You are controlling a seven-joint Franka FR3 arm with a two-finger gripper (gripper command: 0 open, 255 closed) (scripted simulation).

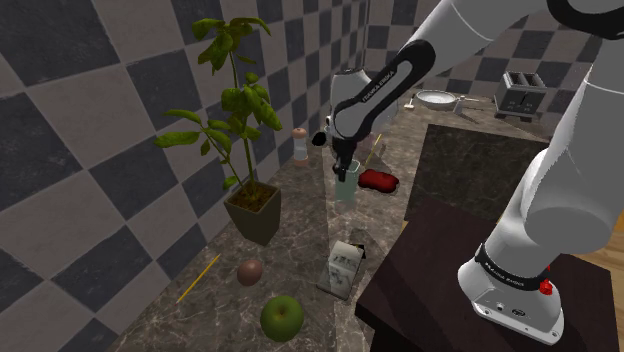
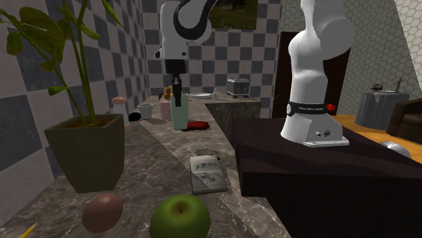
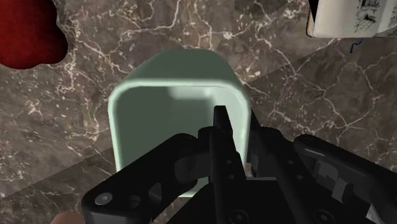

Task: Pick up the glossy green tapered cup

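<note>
The pale green glossy tapered cup point(image 1: 347, 189) point(image 2: 179, 115) point(image 3: 165, 108) stands upright on the dark marble counter point(image 1: 300, 230), next to a red object. My black gripper point(image 1: 343, 170) point(image 2: 177, 94) point(image 3: 232, 133) comes down onto its rim from above. In the wrist view one finger point(image 3: 220, 130) reaches inside the cup and the other sits just outside the wall, so the two clasp the cup's side between them. I cannot tell whether the cup's base touches the counter.
A red object point(image 1: 379, 180) point(image 3: 28, 38) lies beside the cup. A potted plant point(image 1: 253, 212), a brown ball point(image 1: 250, 271), a green apple point(image 1: 282, 317) and a small carton point(image 1: 343, 268) sit nearer the camera. A shaker point(image 1: 300, 146) stands by the checkered wall.
</note>
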